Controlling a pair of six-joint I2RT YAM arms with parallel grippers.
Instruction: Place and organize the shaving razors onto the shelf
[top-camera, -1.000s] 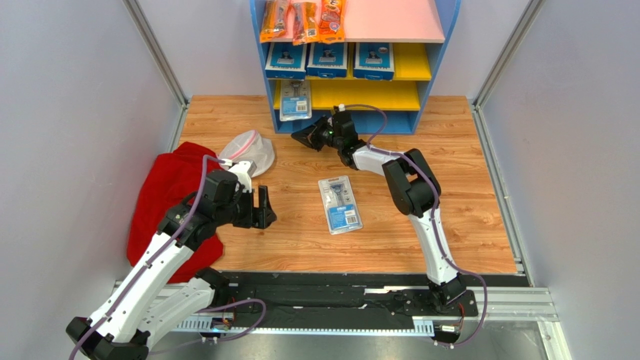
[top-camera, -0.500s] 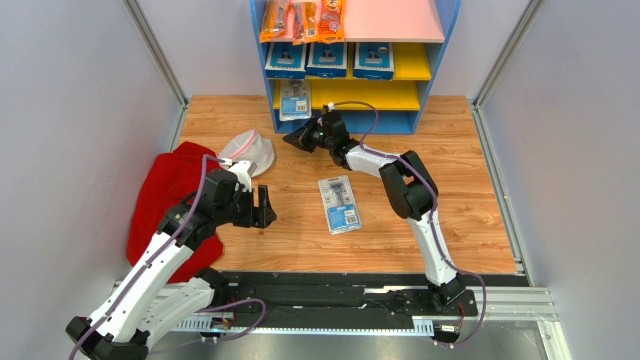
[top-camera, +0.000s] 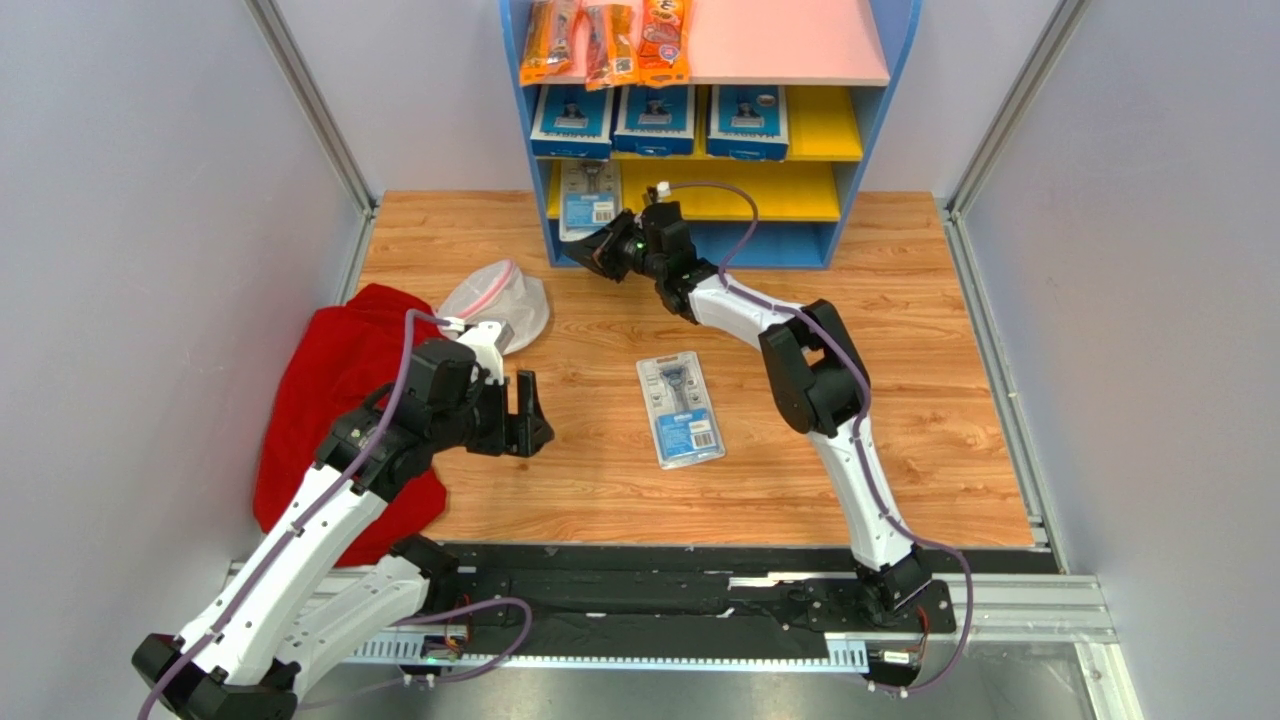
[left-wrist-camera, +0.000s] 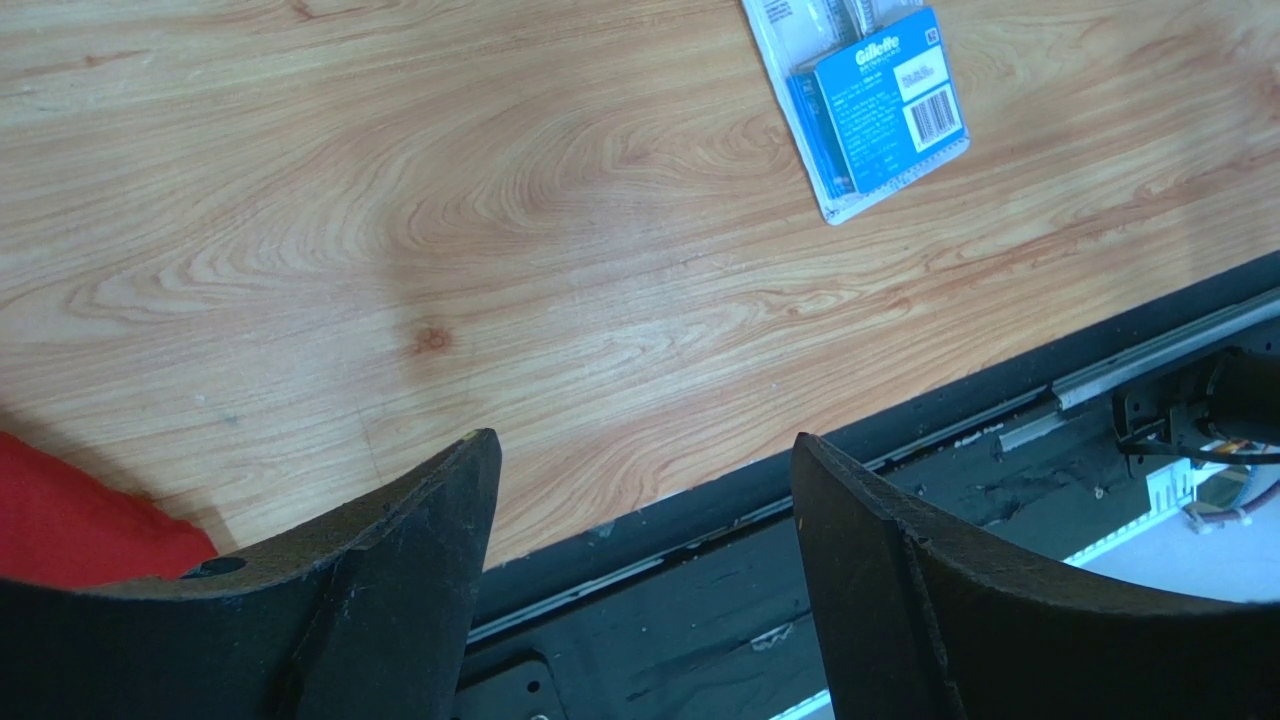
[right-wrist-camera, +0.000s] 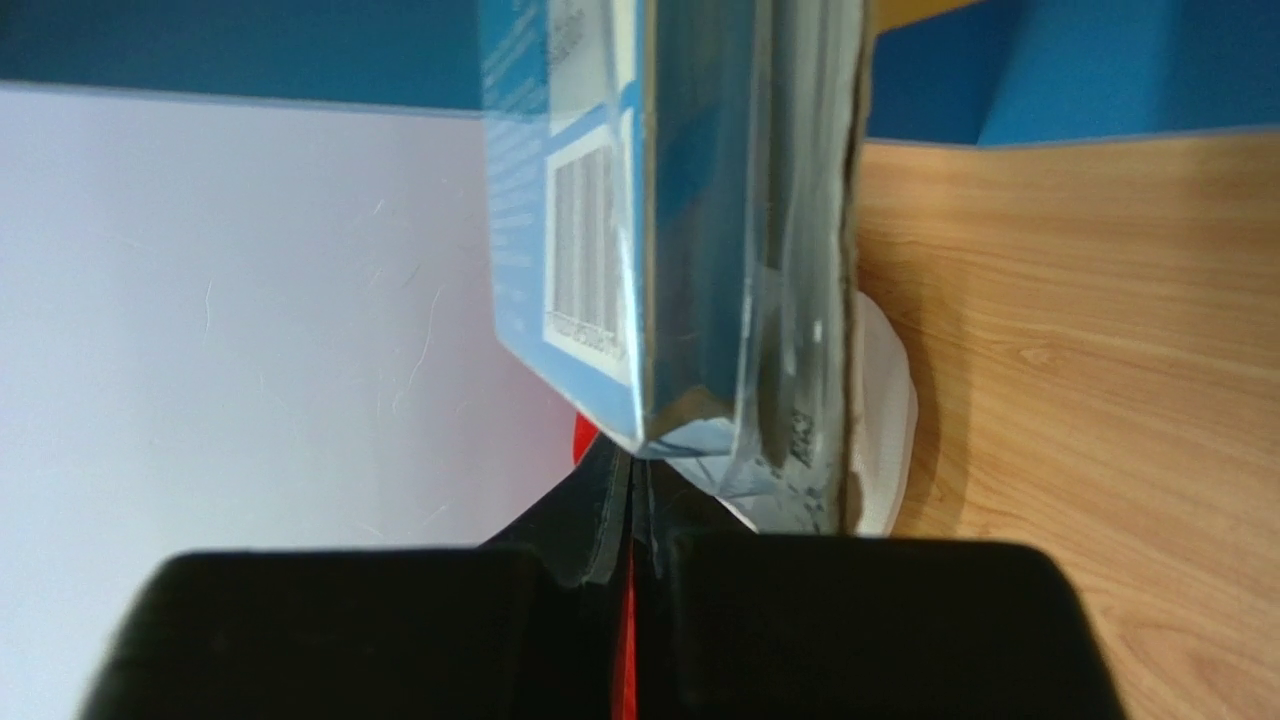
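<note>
The right end effector (top-camera: 598, 260) has been advanced to the shelf (top-camera: 751, 245), jaws closed to a slit against the paler razor pack (right-wrist-camera: 601, 195) directly ahead. A straightening nudge is judged underway.

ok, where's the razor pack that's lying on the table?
Top view: the razor pack lies flat on the table, near centre, between the left gripper and the elbow of the right arm.

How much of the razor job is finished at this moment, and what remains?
Done: three larger blue packs stand in a row on the upper yellow shelf. In hand: the right gripper, jaws closed, is at the lower edge of a smaller pale pack standing at the left end of the lower shelf; a grip cannot be confirmed. Left: the last pack lies on the table; the left gripper is open.
</note>
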